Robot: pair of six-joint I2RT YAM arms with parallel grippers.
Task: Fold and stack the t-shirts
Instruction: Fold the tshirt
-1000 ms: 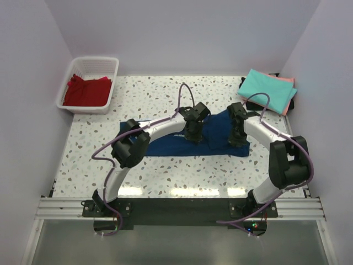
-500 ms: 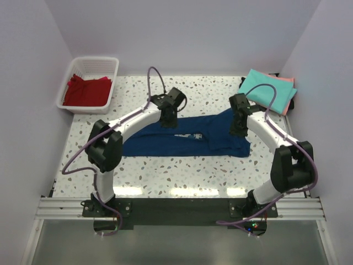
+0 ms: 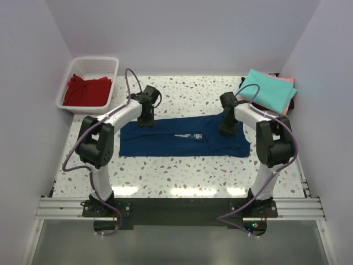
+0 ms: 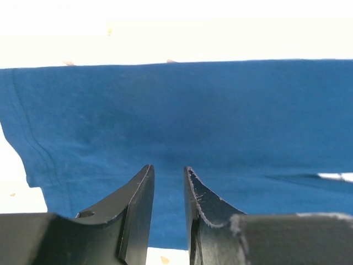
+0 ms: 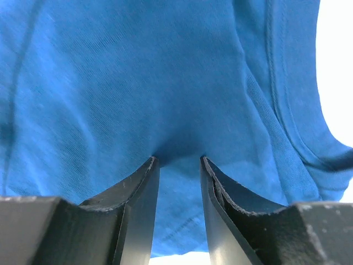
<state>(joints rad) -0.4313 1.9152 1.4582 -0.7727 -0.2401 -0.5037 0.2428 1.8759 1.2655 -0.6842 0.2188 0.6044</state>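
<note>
A navy blue t-shirt lies flat in a long band across the middle of the table, with a sliver of its pale print showing at a fold. My left gripper hovers over the shirt's left end, open, with only blue cloth below its jaws. My right gripper is low over the shirt's right part, open, its tips close to the cloth with nothing pinched. A red t-shirt lies in the basket. Folded teal and salmon-pink t-shirts are stacked at the far right.
The white basket stands at the far left corner. White walls close in the table on three sides. Speckled tabletop shows behind the navy shirt and in front of it. Purple cables loop above both arms.
My left gripper has travelled left from the shirt's middle to its left end, and the cloth's left end is about where it was. Both grippers have opened; the right one has let go of the cloth.
</note>
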